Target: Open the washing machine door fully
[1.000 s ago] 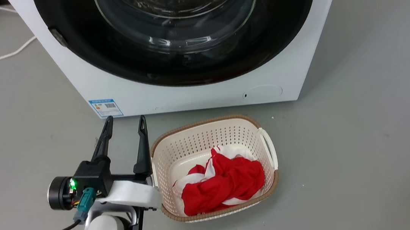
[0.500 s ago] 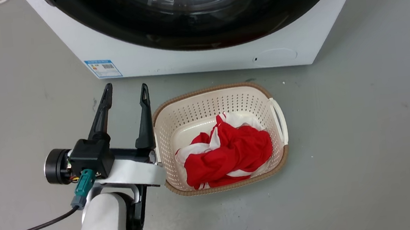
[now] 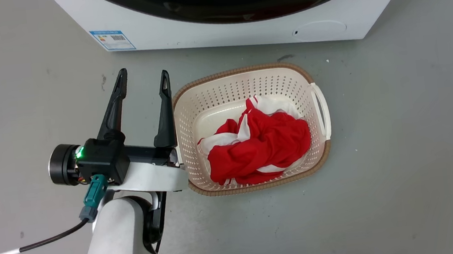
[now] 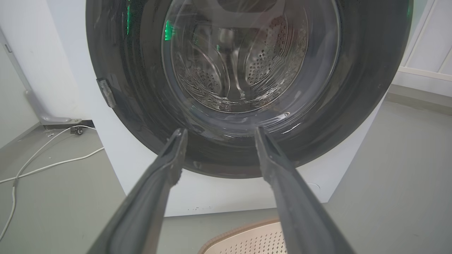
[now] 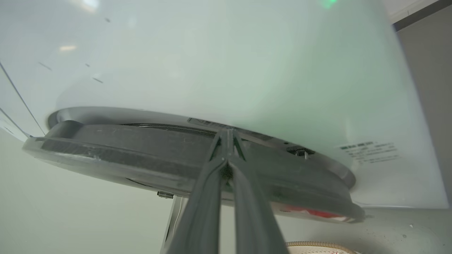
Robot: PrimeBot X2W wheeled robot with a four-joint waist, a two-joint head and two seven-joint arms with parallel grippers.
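The washing machine door (image 4: pixel 356 106) stands straight ahead of the left gripper (image 4: pixel 219 134), beyond its fingertips. As far as the left wrist view shows, its wide black rim lies flat against the white front of the washing machine (image 4: pixel 212 194). I cannot tell whether it is latched. Through its glass bowl (image 4: pixel 310 88) the perforated steel drum (image 4: pixel 261 67) shows. A small grey piece (image 4: pixel 106 92) sits on the rim, up and to the left of the left finger's tip. The left gripper's fingers are spread wide with nothing between them, and they are clear of the door.

The right gripper (image 5: pixel 227 135) has its two fingers pressed together right to the tips, with nothing visible between them. From its wrist the door is seen edge-on. The tips lie over the rim's edge, at the seam between door and machine, but I cannot tell whether they touch it.

In the head view a blue label sticker (image 3: pixel 112 39) sits low on the machine front, ahead of the left gripper. A round cap (image 3: pixel 319 29) is ahead and well to its right. A cream perforated basket (image 3: pixel 223 95) stands on the grey floor (image 3: pixel 401 146) just beside the gripper's right finger, holding a red and white cloth (image 3: pixel 266 148). A black cable (image 3: pixel 32 246) trails back and left from the wrist. White cables (image 4: pixel 46 165) lie on the floor to the left of the left finger.
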